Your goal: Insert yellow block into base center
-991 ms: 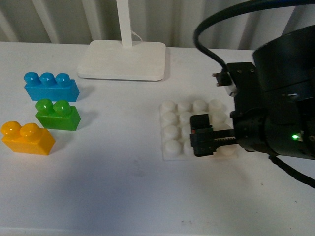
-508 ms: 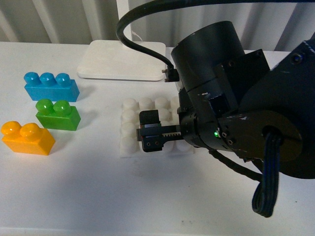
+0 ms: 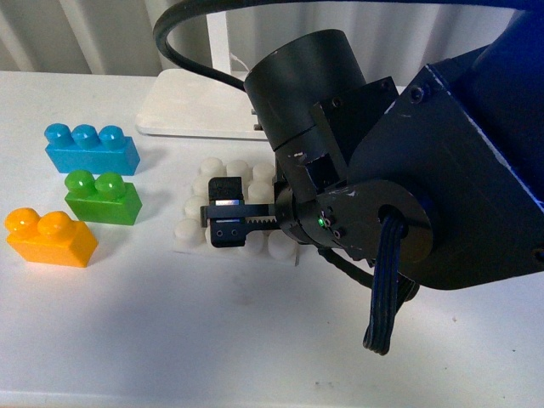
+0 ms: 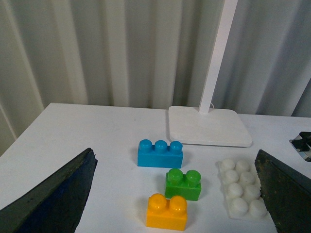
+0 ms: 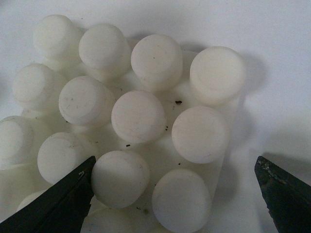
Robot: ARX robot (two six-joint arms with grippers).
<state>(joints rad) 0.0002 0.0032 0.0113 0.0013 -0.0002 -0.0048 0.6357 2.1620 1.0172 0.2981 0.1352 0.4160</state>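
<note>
The yellow block (image 3: 49,237) lies at the table's front left, and shows in the left wrist view (image 4: 167,211) too. The white studded base (image 3: 189,231) lies mid-table, its right part hidden under my right gripper (image 3: 226,223). That gripper is open and low over the base, its fingers (image 5: 58,204) either side of the studs (image 5: 165,145). My left gripper (image 4: 174,160) is open and empty, well back from the yellow block, with the base (image 4: 240,196) near its one finger (image 4: 284,194). It is out of the front view.
A green two-stud brick (image 3: 102,197) and a blue three-stud brick (image 3: 90,150) lie behind the yellow block. A white lamp foot (image 3: 187,106) with its pole stands at the back. The right arm's bulk covers the table's right half.
My right arm has swung left across the table. The base has slid left with it, from the right side to close beside the green brick. The bricks have not moved.
</note>
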